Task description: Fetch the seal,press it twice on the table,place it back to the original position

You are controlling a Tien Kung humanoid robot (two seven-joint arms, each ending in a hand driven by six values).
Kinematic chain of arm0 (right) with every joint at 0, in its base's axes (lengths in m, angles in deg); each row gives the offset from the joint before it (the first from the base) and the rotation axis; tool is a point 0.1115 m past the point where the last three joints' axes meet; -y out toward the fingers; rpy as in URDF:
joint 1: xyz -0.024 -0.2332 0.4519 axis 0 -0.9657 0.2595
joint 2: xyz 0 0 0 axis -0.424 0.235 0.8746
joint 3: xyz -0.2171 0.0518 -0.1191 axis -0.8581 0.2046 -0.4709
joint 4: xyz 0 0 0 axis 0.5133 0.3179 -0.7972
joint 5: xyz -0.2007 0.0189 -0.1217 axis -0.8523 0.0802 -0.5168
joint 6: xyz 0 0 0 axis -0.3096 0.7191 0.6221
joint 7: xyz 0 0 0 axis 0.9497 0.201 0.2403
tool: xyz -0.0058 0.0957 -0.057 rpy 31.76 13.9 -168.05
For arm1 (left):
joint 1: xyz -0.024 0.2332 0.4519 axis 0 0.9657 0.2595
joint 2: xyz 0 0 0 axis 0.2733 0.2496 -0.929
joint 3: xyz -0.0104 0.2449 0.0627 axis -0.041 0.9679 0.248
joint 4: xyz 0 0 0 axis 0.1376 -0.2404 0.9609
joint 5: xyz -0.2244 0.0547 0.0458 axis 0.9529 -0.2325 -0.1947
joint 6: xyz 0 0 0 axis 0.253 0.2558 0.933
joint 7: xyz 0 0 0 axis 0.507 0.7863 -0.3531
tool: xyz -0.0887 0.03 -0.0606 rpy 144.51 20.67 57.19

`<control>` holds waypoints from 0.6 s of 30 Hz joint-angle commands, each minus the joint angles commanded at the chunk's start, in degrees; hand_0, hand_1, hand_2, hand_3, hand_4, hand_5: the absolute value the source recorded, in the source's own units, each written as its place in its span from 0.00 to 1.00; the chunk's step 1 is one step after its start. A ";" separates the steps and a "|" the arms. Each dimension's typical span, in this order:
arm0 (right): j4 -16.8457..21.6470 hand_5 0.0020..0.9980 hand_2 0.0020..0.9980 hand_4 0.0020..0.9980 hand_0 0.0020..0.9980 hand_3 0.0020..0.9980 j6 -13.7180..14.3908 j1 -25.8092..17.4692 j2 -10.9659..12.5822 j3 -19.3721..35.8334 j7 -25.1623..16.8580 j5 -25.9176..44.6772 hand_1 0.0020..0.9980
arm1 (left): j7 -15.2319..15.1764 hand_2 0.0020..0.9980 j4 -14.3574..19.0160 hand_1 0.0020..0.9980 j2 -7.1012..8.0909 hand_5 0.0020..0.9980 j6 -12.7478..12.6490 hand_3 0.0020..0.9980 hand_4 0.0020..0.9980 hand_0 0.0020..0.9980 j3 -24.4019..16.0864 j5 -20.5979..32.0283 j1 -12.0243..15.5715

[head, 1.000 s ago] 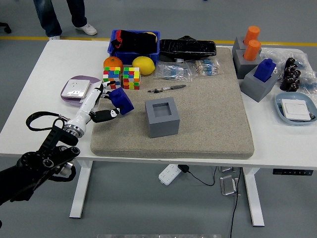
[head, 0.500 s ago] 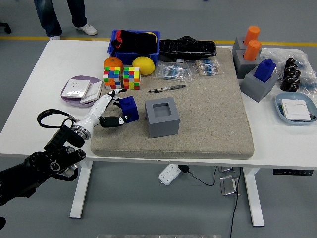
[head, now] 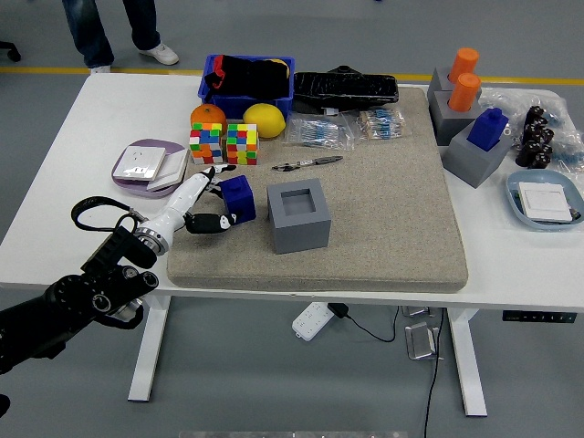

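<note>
Seal [head: 236,197] has neared holder [head: 298,215], left hand [head: 203,203] gripping.

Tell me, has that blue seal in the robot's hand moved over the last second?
Yes. The blue seal in the left hand moved right, closer to the grey holder block.

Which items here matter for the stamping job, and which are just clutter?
Job: blue seal, held by left hand; empty grey holder; mat.
Clutter: cubes, fruit, pen, blue bin, orange seals.
</note>
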 joint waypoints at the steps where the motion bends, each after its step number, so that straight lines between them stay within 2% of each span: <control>1: 0.03 0.58 0.73 0.78 0.82 0.68 -0.01 0.00 -0.01 0.05 0.00 -0.02 0.73 | -0.01 0.41 0.41 0.53 0.37 0.00 0.00 0.90 0.60 0.86 -0.88 -0.28 0.02; 9: 0.00 0.58 0.73 0.78 0.82 0.68 0.00 -0.14 -0.02 0.53 0.00 -0.15 0.73 | 0.23 0.41 5.09 0.52 3.38 0.00 0.51 0.90 0.60 0.86 -8.41 -1.73 -0.04; 11: 0.00 0.58 0.73 0.78 0.82 0.68 0.01 -0.19 -0.03 0.60 0.00 -0.17 0.73 | 0.57 0.41 7.28 0.52 4.13 0.00 1.08 0.90 0.60 0.85 -10.83 -1.56 0.18; 18: 0.09 0.58 0.73 0.78 0.82 0.68 -0.01 -0.18 -0.11 0.72 0.00 -0.18 0.73 | 4.31 0.40 13.28 0.51 4.79 0.00 4.06 0.90 0.60 0.85 -14.53 -4.91 0.28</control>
